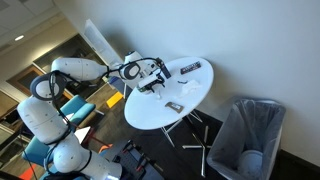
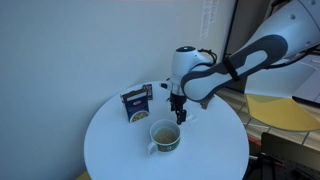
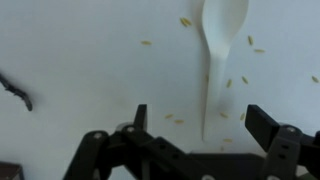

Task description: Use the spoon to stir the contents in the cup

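Observation:
A white spoon [image 3: 212,70] lies flat on the white table in the wrist view, bowl at the top and handle running down between my fingers. My gripper [image 3: 203,125] is open, one finger on each side of the handle's end, not closed on it. In an exterior view my gripper [image 2: 179,112] hangs low over the table just behind the small pale grey-green cup [image 2: 165,136], which holds light-coloured contents. The spoon shows faintly there. In an exterior view my gripper [image 1: 150,78] is over the table's far side, and I cannot make out the cup.
Small grains [image 3: 148,43] are scattered on the round white table [image 2: 115,140] around the spoon. A dark packet [image 2: 137,103] stands behind the cup. Flat dark items [image 1: 190,68] [image 1: 173,106] lie on the table. A grey bin [image 1: 250,135] stands beside the table.

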You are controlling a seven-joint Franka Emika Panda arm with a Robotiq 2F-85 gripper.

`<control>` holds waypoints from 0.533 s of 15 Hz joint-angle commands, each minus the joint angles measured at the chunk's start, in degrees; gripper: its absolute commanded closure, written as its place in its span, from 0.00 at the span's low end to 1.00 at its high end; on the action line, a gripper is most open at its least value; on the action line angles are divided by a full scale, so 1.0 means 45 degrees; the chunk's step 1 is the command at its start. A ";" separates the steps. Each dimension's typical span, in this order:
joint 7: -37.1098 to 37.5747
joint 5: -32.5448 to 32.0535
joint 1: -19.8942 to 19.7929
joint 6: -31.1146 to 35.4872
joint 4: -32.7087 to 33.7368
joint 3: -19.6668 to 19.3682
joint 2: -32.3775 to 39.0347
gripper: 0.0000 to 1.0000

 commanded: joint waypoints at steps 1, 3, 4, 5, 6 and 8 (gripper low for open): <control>0.1083 -0.0819 0.0109 -0.0649 0.0842 0.0224 0.0476 0.00; 0.1421 -0.1109 0.0162 -0.0812 0.1077 0.0342 0.0630 0.00; 0.1540 -0.1218 0.0171 -0.0917 0.1200 0.0408 0.0706 0.00; 0.1640 -0.1326 0.0184 -0.1028 0.1308 0.0453 0.0775 0.00; 0.1813 -0.1495 0.0217 -0.1114 0.1418 0.0458 0.0855 0.00; 0.2036 -0.1702 0.0250 -0.1278 0.1587 0.0469 0.0968 0.00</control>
